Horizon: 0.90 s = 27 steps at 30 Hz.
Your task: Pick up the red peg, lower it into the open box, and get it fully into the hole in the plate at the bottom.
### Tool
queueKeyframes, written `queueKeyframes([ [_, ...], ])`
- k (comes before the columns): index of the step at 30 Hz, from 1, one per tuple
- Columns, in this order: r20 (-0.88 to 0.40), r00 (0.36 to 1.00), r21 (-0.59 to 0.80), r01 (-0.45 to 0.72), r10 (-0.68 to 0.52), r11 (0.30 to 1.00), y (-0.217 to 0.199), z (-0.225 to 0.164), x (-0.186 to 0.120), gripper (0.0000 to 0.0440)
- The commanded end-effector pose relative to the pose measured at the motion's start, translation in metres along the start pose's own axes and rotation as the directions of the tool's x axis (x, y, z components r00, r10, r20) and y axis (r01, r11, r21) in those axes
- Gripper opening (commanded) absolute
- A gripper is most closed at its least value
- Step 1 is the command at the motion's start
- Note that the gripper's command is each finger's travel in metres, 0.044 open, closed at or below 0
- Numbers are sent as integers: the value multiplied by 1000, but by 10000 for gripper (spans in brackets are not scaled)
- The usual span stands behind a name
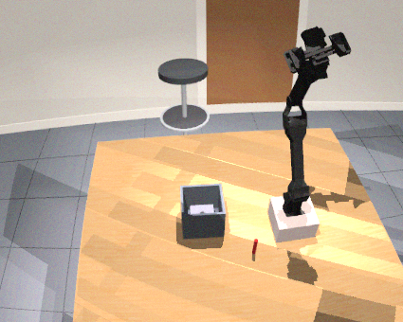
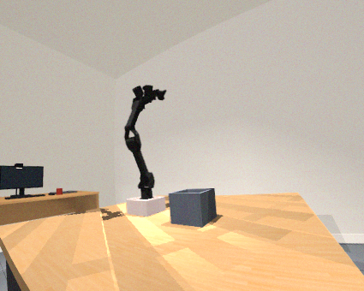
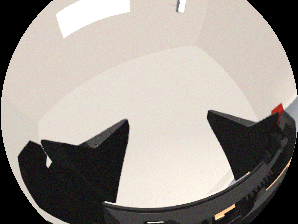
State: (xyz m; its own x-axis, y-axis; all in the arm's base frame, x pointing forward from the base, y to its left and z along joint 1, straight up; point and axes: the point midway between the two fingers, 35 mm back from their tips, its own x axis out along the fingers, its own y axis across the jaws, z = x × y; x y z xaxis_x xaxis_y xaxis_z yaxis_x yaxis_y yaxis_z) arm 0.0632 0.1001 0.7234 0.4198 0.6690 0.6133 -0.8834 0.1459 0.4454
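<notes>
The small red peg (image 1: 255, 246) is on the table in front of the arm's base, between base and box; whether it stands or lies is hard to tell. It is hidden in the exterior view. The dark grey open box (image 1: 203, 226) (image 2: 187, 210) stands left of the base in the top view. A pale plate (image 1: 202, 208) shows at its bottom; its hole cannot be made out. My gripper (image 1: 317, 51) (image 2: 163, 94) (image 3: 168, 116) is open and empty, raised high above the table, far from peg and box. The wrist view shows walls and ceiling between the fingers.
The arm's white base block (image 1: 296, 229) (image 2: 146, 206) stands on the wooden table (image 1: 129, 284) (image 2: 245, 265), close to the box. A stool (image 1: 183, 70) stands beyond the table. A desk with a monitor (image 2: 21, 176) and a red mug (image 2: 59, 191) is off to the side in the exterior view.
</notes>
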Motion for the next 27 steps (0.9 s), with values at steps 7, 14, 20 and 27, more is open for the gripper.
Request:
queueKeyframes([
  [7,-165,985,-1,54,-54,999,-12,-61,7,440],
  [14,-316,931,30,203,-184,979,-46,-131,14,440],
  [20,-424,850,57,371,-314,927,-88,-186,14,440],
  [27,-522,715,72,579,-464,812,-144,-240,4,440],
])
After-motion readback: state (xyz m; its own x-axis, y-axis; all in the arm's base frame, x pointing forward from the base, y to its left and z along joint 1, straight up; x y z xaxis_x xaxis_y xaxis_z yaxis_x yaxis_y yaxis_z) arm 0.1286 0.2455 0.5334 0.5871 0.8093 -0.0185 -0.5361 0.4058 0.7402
